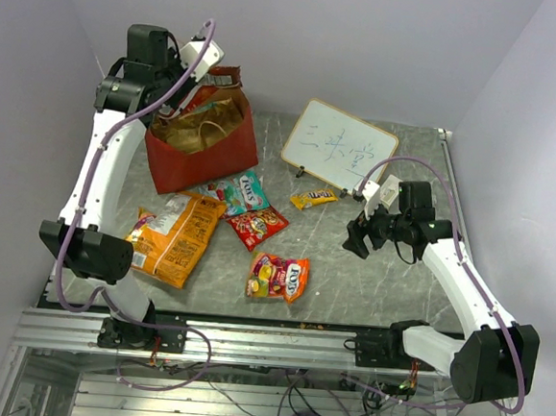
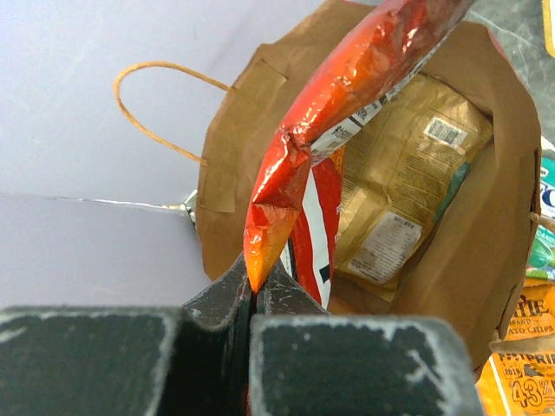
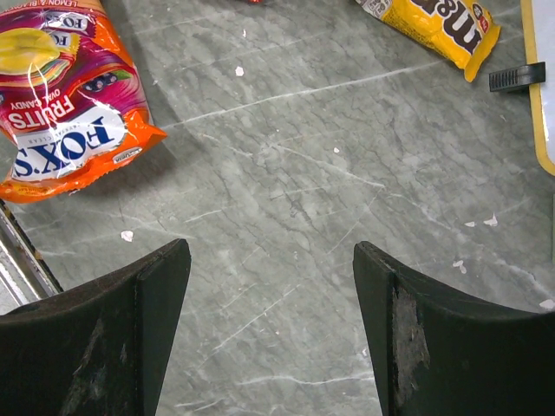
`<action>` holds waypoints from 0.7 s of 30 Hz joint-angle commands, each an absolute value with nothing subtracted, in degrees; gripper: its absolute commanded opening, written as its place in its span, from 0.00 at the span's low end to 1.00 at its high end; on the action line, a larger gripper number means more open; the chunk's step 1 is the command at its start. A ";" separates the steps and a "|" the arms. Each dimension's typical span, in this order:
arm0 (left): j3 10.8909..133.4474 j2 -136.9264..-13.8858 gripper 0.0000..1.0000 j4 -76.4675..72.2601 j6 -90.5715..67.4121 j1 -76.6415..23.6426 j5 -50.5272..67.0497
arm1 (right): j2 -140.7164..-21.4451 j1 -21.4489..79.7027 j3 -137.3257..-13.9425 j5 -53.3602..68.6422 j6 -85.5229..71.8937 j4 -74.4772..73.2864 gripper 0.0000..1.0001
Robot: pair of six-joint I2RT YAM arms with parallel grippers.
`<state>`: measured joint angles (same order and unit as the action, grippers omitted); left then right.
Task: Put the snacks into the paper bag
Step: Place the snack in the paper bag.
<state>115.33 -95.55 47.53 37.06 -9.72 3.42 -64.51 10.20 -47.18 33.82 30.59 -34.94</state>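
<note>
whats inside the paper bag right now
A tan chip bag lies inside the paper bag against its kraft wall. A shiny red snack bag, pinched in the left claw, hangs over the opening and covers part of the inside; the bottom is hidden beneath them.

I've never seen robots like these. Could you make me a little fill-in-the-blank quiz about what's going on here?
1. The left gripper is ____ on a shiny red crinkly chip bag.
2. A tan chip bag lies ____ the tall red paper bag.
3. The right gripper hovers with jaws ____ above the grey marbled table.
Missing words: shut; inside; open.
</note>
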 commanded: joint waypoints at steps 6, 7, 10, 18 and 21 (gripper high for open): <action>112.18 -90.42 0.07 39.97 35.47 -9.23 1.80 | -64.07 9.75 -46.47 33.97 30.32 -33.82 0.76; 112.41 -90.48 0.07 40.49 35.59 -9.15 1.82 | -64.08 9.76 -46.43 34.01 30.32 -33.84 0.76; 112.63 -90.48 0.07 42.08 35.98 -9.14 1.68 | -64.19 9.71 -46.47 34.07 30.32 -33.89 0.76; 110.32 -89.91 0.07 44.32 37.73 -9.14 0.86 | -64.32 9.67 -46.40 34.01 30.32 -33.90 0.76; 108.90 -89.44 0.07 44.11 38.33 -9.14 0.31 | -64.27 9.64 -46.29 33.93 30.41 -33.84 0.76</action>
<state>109.95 -91.81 44.84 36.99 -9.67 1.96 -64.53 10.11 -47.18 33.82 30.61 -34.89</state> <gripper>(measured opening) 0.075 0.759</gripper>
